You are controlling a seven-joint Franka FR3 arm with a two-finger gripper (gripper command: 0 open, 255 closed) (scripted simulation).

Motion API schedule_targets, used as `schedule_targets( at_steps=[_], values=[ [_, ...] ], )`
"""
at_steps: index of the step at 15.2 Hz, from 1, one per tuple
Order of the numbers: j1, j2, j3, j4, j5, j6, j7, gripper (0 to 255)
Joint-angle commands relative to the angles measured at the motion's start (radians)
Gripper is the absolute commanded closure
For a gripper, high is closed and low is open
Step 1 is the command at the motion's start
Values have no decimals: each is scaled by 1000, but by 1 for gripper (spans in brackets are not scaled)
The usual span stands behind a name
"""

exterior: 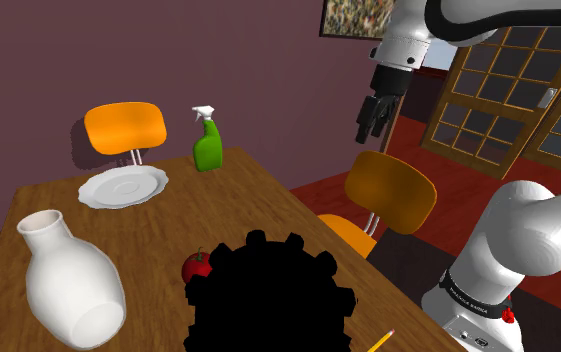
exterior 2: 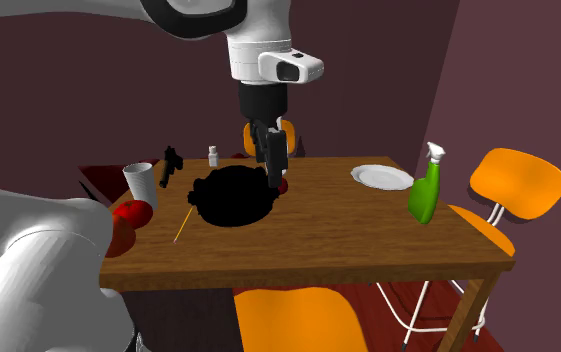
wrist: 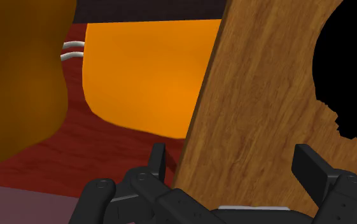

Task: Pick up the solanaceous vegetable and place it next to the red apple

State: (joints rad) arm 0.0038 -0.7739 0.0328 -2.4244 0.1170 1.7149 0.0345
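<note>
Fingers spread and empty, the gripper (exterior: 371, 130) hangs high above the wooden table (exterior: 258, 190) edge, over an orange chair (exterior: 388, 190). In the shoulder view the red apple (exterior: 196, 266) lies just beside a jagged black shape (exterior: 268, 300), at its 10 o'clock. A round red thing (exterior 2: 133, 213), possibly the vegetable, sits at the second exterior view's 9 o'clock.

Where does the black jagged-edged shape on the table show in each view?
Shoulder view: the black jagged-edged shape is at bottom centre, on the brown wooden table, beside a red apple.
Second exterior view: it is left of centre on the tabletop, with the black gripper hanging at its right edge.
Wrist view: it lies on the table, ahead of the open gripper.
Shared landmark: the wooden table.
</note>
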Motion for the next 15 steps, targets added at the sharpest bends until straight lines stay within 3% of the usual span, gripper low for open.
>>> schedule_targets(
  at_steps=[1,8,15],
  values=[
    [0,0,0,0,0,0,0,0],
    [43,179,139,59,71,90,150,0],
    [70,401,265,177,96,169,302,0]
  ],
)
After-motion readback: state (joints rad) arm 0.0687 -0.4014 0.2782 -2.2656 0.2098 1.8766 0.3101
